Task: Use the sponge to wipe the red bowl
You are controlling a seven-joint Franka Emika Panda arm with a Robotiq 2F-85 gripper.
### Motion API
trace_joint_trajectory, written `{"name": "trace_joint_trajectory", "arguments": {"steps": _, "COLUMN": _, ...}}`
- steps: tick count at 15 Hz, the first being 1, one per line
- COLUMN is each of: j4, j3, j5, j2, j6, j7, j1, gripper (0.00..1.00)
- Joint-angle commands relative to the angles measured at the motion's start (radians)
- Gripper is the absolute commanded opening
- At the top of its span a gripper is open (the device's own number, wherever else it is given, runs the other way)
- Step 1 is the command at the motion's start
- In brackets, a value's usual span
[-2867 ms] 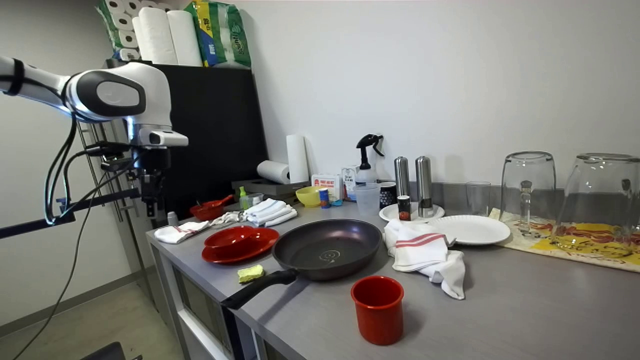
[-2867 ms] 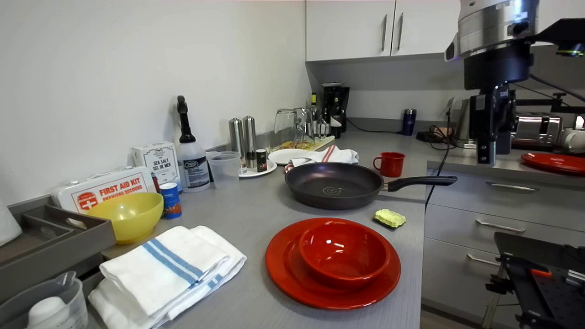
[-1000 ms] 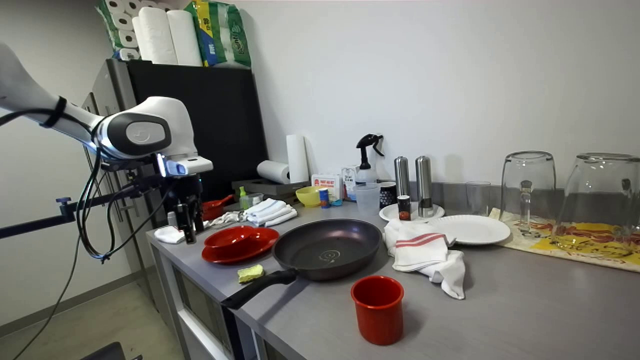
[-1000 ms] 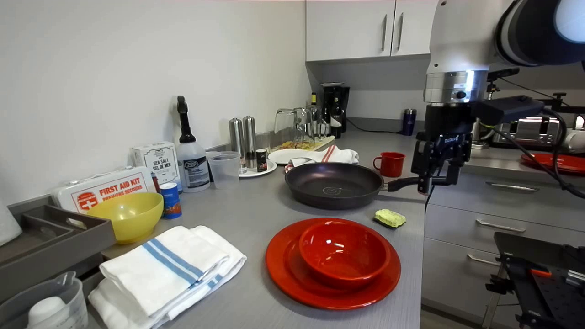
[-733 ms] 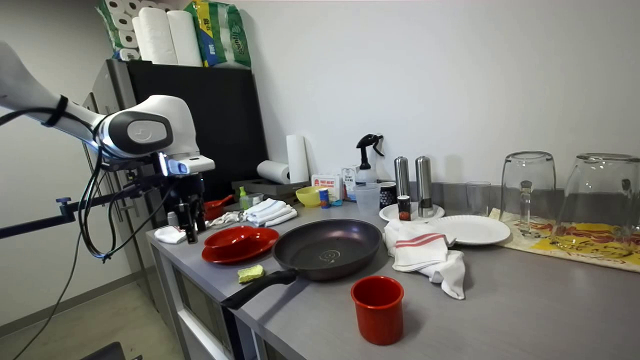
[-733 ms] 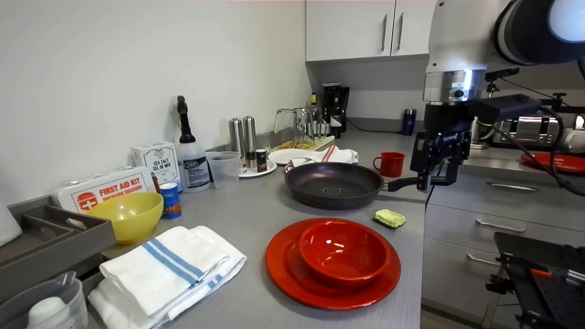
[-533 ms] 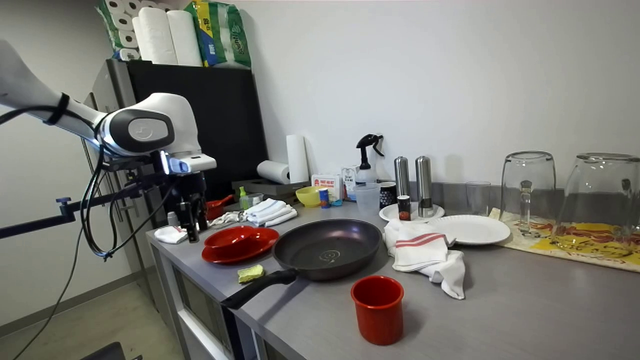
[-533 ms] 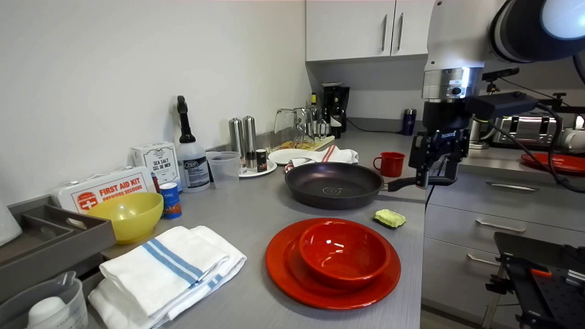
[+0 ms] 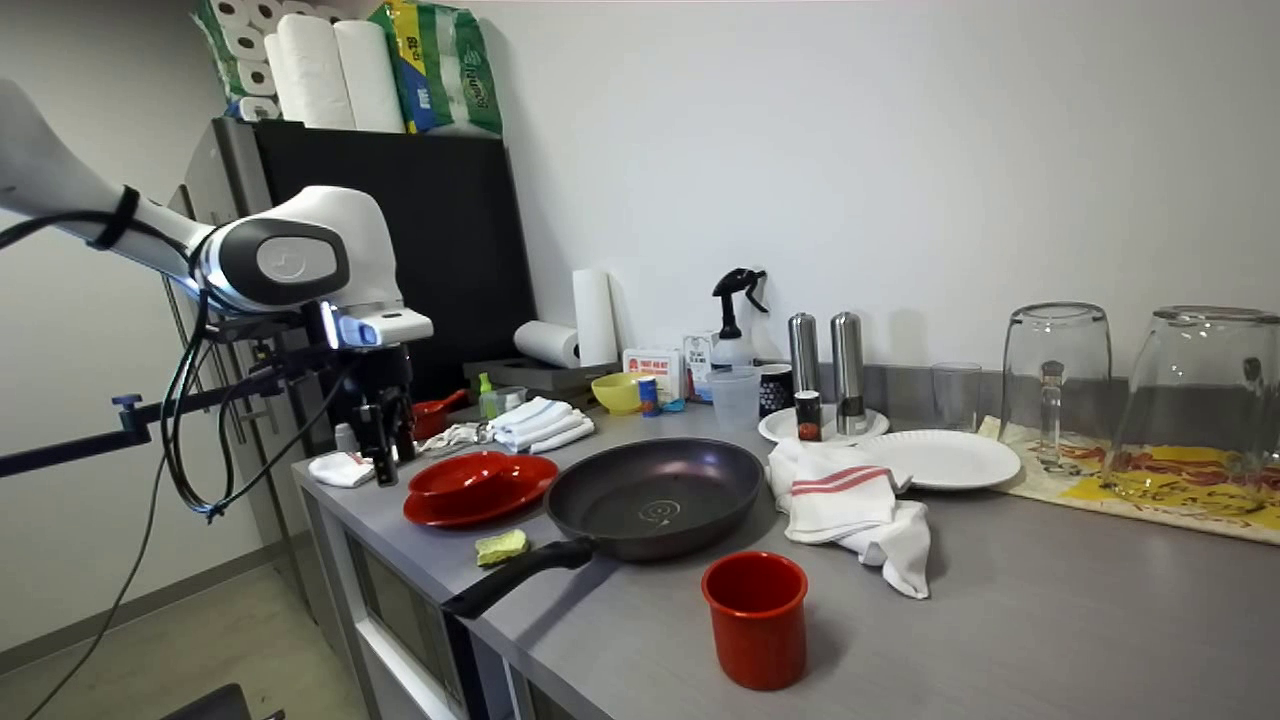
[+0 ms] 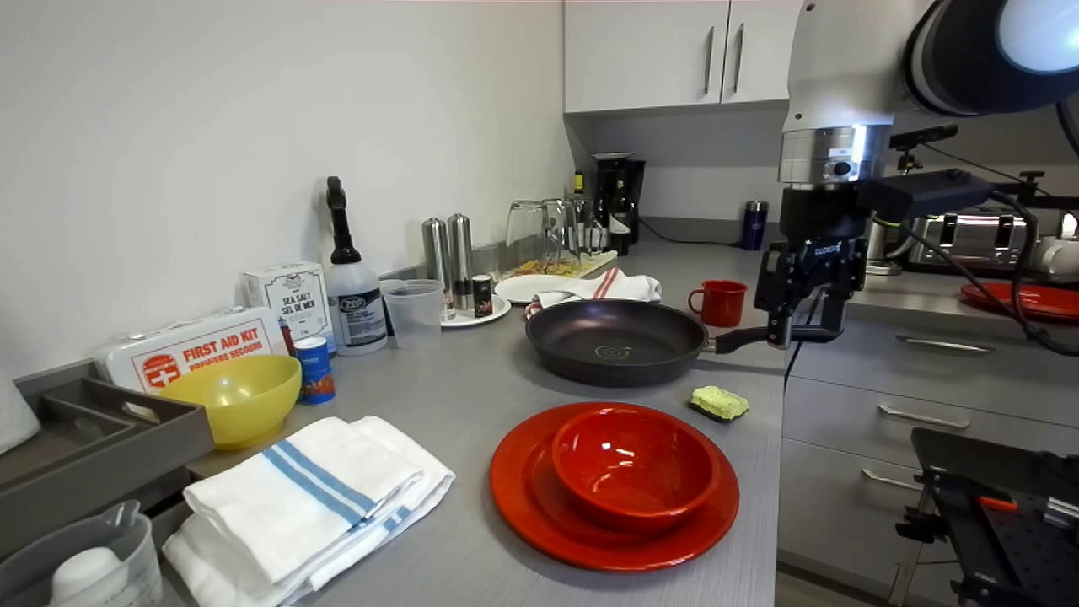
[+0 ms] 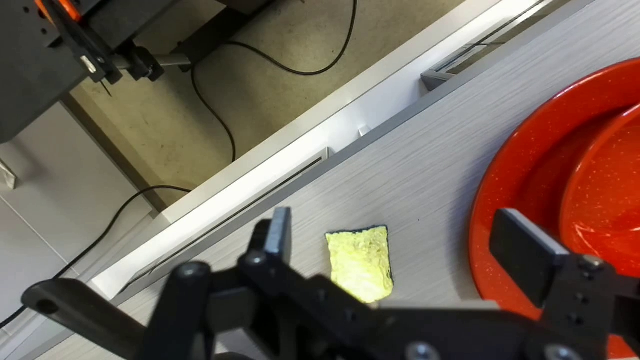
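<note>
Yellow sponge (image 11: pixel 361 260), not picked up yet. It's on the counter (image 10: pixel 455 371), close to the front edge, between the plate (image 10: pixel 516 485) and the handle (image 9: pixel 522 577) of the pan (image 9: pixel 655 495). Wrist view shows a gap between it and the plate. The bowl (image 10: pixel 636 464) sits mouth up on that plate.

The gripper (image 11: pixel 401 240) is empty: jaws stand far apart, nothing between them. It hangs in the air, apart from the sponge in both exterior views; wrist view has the jaws on either side of it, right one overlapping the plate.

Progress: early, looks like the approach. No sign of a pick or a wipe. Left: line up, go down, grip, lift, carry to the bowl, wipe.

Orientation: sponge lies flat, yellow face up, dark layer below. Near square from above. Visible part runs a bit longer top to bottom in wrist view, so long axis is probably that way, askew to the counter edge. Lower end is partly behind the gripper, so not certain. No front or back I can make out. Jaws should close roughly across the short side; I'd expect little wrist turn. Bowl is round, no long axis.
</note>
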Motion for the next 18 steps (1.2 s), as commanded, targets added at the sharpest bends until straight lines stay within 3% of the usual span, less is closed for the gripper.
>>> {"name": "trace_joint_trajectory", "arguments": {"steps": 1, "j4": 0.001, "j3": -0.009, "j5": -0.004, "j2": 0.001, "j6": -0.002, "j7": 0.003, "j1": 0.009, "gripper": 1.00}}
{"name": "trace_joint_trajectory", "arguments": {"steps": 9, "j4": -0.005, "j3": -0.014, "j5": -0.064, "j2": 0.088, "j6": 0.156, "j7": 0.073, "j1": -0.035, "gripper": 1.00}}
{"name": "trace_joint_trajectory", "arguments": {"steps": 18, "j4": 0.013, "j3": -0.059, "j5": -0.147, "j2": 0.209, "j6": 0.296, "j7": 0.065, "j1": -0.056, "gripper": 1.00}}
